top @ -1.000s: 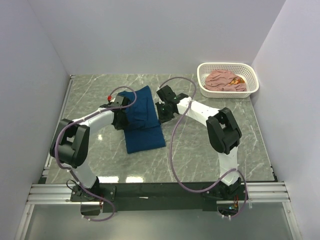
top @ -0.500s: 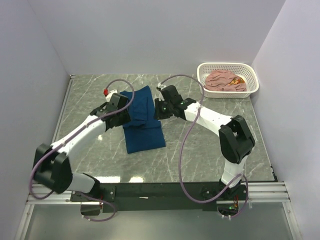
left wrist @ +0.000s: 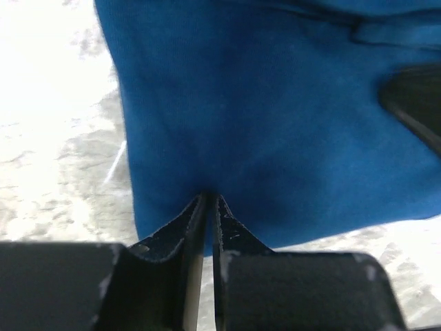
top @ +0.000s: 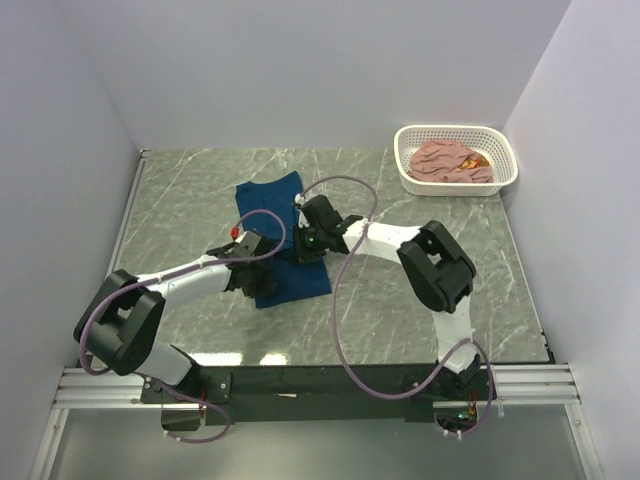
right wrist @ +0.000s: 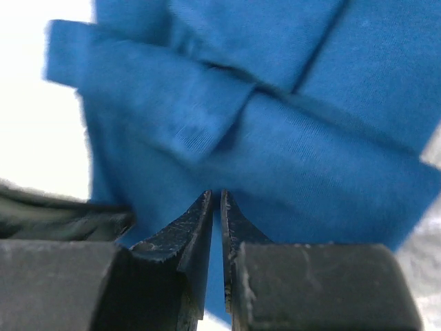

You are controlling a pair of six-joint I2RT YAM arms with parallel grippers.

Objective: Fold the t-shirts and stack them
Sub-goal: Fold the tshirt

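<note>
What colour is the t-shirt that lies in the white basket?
The t-shirt is dusty pink with a little orange; it shows best in the top external view.

Navy t-shirt (top: 270,205): we see deep blue from above, brighter blue up close, plain on the faces showing.
Pink t-shirt (top: 445,160): we note dusty pink with a spot of orange print.
Basket (top: 508,165): white, with perforated walls.
Table (top: 180,200): we read grey-green marble with pale veins.
Left arm (top: 190,278), right arm (top: 385,237): white links, black joints.
Cables (top: 340,300): mauve.
Left gripper (left wrist: 208,200), right gripper (right wrist: 216,196): black, with pale scuffed edges.
</note>
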